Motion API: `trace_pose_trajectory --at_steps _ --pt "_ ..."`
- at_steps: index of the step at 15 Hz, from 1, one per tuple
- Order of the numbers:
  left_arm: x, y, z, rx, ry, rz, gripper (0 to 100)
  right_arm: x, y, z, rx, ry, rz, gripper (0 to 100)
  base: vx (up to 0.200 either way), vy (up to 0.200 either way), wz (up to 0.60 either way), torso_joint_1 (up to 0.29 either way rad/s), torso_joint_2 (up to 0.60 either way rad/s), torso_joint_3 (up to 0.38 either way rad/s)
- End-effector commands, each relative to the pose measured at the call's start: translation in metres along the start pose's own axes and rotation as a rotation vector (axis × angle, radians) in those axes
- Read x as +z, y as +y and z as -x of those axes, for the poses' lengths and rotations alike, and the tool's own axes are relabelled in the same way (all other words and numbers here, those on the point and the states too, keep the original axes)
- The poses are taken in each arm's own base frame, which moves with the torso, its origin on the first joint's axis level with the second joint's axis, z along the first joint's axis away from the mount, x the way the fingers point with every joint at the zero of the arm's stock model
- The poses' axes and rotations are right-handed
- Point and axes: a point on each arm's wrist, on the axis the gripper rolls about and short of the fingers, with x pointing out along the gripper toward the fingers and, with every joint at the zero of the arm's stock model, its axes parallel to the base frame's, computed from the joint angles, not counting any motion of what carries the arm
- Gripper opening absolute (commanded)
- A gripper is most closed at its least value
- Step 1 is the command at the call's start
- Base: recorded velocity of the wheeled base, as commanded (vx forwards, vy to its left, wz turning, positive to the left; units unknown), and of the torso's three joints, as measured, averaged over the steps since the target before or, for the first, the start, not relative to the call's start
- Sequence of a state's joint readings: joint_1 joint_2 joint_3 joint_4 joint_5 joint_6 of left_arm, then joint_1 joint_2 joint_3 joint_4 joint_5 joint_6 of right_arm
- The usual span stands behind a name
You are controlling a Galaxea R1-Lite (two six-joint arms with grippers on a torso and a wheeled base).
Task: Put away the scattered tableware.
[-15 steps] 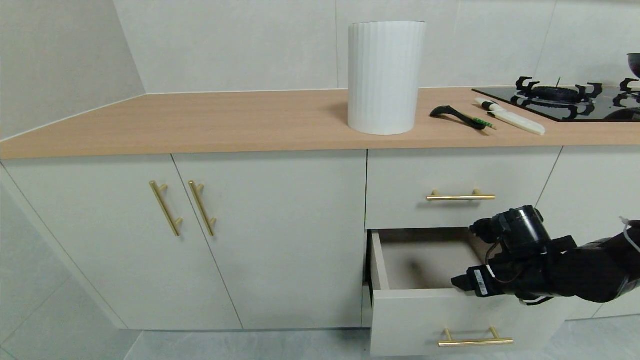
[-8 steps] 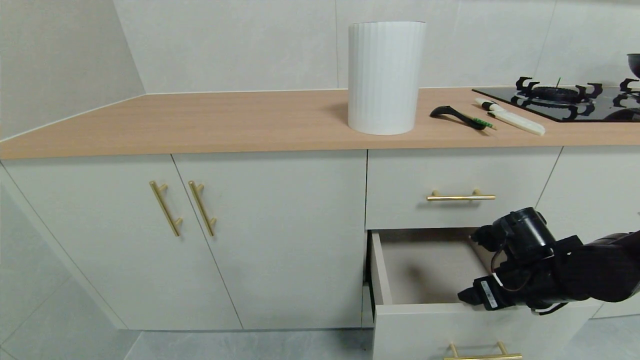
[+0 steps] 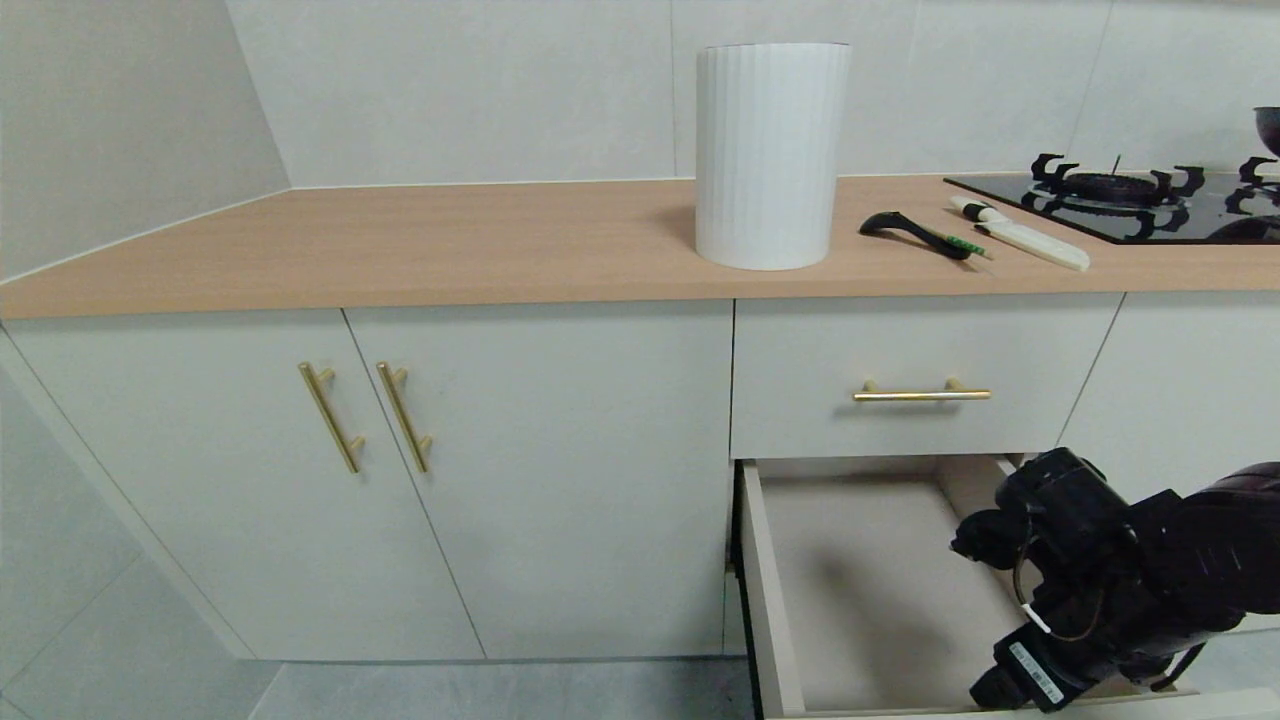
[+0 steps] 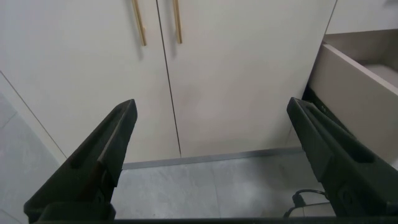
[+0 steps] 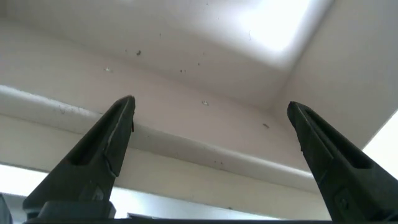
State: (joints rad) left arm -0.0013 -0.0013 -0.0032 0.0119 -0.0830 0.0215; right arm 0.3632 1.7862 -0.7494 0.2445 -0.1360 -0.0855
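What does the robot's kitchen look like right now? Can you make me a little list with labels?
Drawers: lower drawer open, upper drawer shut
Right gripper: fingers open, at the lower drawer's front edge
Left gripper: fingers open, facing the cupboard doors
Tableware: black spoon, green stick, white knife on the counter
Also there: white canister, stove

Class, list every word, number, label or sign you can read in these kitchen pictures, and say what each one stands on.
White sticker on the right arm: dark print, too small to read.
Ribbed canister: no text.
Black utensil and white knife: no marks that can be read.
Open drawer: no text.
So nothing here can be quoted.
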Motion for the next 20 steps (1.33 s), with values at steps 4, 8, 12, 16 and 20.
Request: trace_pose_trajectory --at_steps 4,8,12,16,20 --pt "0.0 0.0 0.0 0.0 0.002 0.0 100 -0.011 0.012 0.006 0.015 0.084 0.067 100 0.0 0.0 0.0 0.0 0.0 0.0" --pt "0.0 0.0 0.0 0.0 0.002 0.0 100 -0.015 0.014 0.007 0.017 0.121 0.114 100 0.0 0.0 0.0 0.0 0.0 0.0" --pt "0.0 0.0 0.0 0.0 0.002 0.0 100 -0.007 0.012 0.012 0.01 0.073 0.099 100 0.0 0.0 0.0 0.0 0.0 0.0" --pt "0.0 0.0 0.0 0.001 0.002 0.0 100 0.023 -0.004 0.026 -0.014 -0.188 -0.112 100 0.0 0.0 0.0 0.0 0.0 0.0" --pt "0.0 0.0 0.0 0.0 0.002 0.0 100 0.036 -0.023 0.04 -0.04 -0.391 -0.235 100 0.0 0.0 0.0 0.0 0.0 0.0"
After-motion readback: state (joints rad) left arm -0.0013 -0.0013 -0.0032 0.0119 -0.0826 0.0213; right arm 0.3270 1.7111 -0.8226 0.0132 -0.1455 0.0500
